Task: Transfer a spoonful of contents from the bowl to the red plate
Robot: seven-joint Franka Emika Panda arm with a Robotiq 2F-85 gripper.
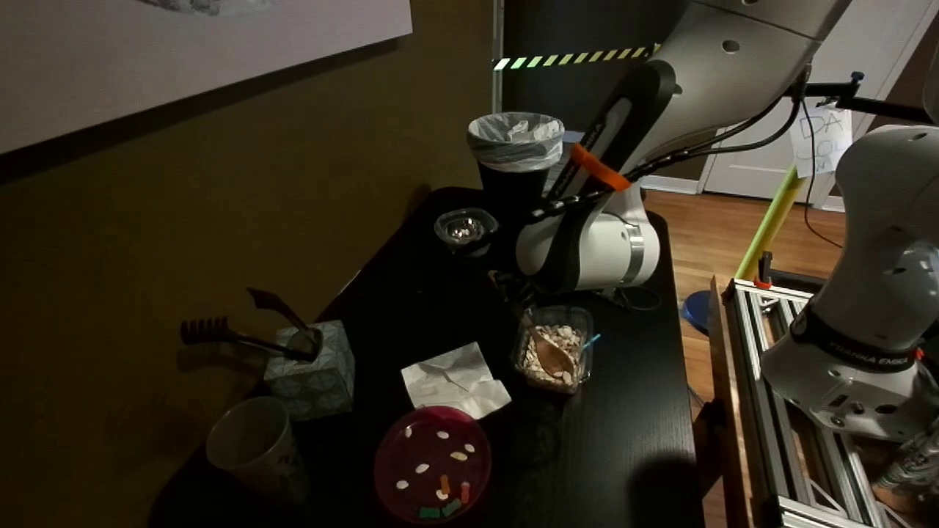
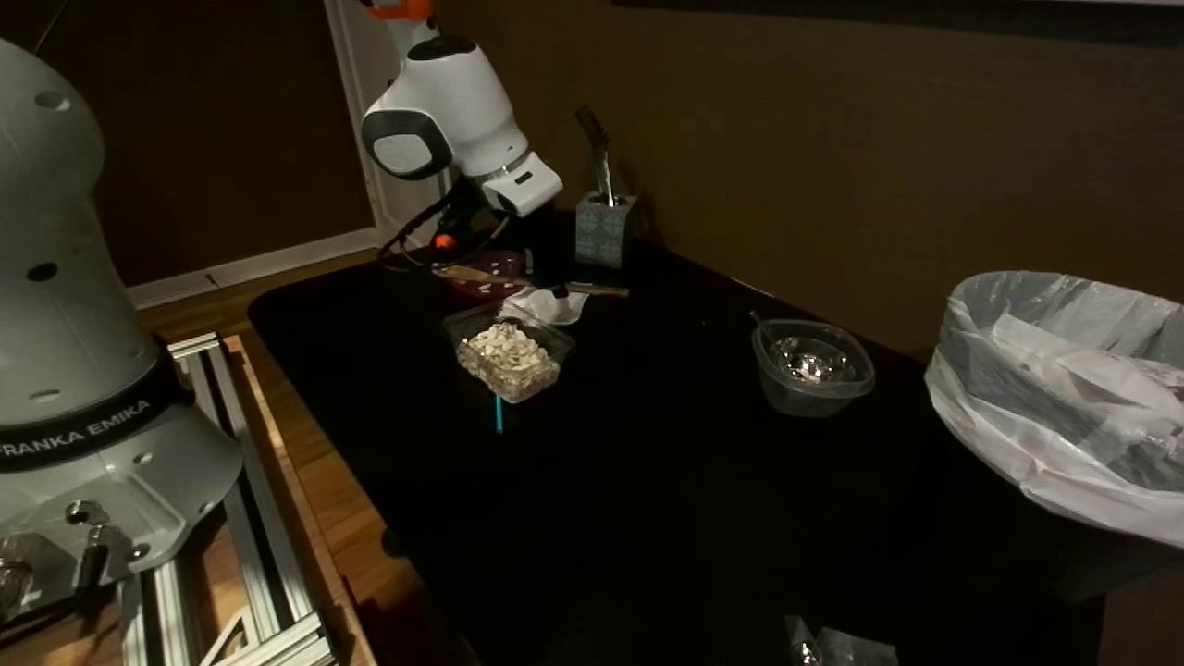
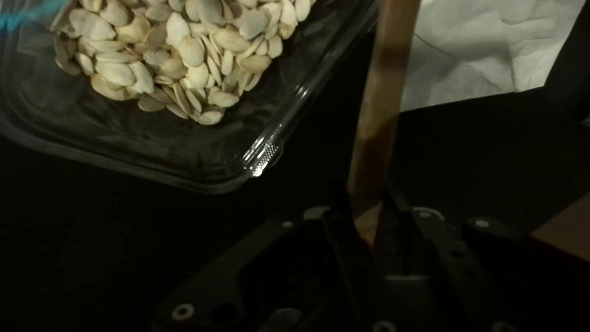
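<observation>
Our black 2-finger gripper [image 3: 368, 203] clamps the brown wooden spoon [image 1: 550, 353] by its handle [image 3: 382, 92]. At 10 o'clock from it in the wrist view, a clear rectangular plastic bowl [image 3: 207, 157] holds pale oval seeds [image 3: 184, 60]. We judge these light and slippery, the spoon stiff; grip the handle firmly, spoon level.

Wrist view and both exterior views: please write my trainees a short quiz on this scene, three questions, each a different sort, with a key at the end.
1. True or false: the hand grips the spoon.
2. Multiple choice: in both exterior views, which of these is nearest the plate? A, the bin; B, the paper; C, the robot base.
3. Fill the gap: in the wrist view, the bowl holds pale (blank).

Key: 1, true; 2, B; 3, seeds.
</observation>
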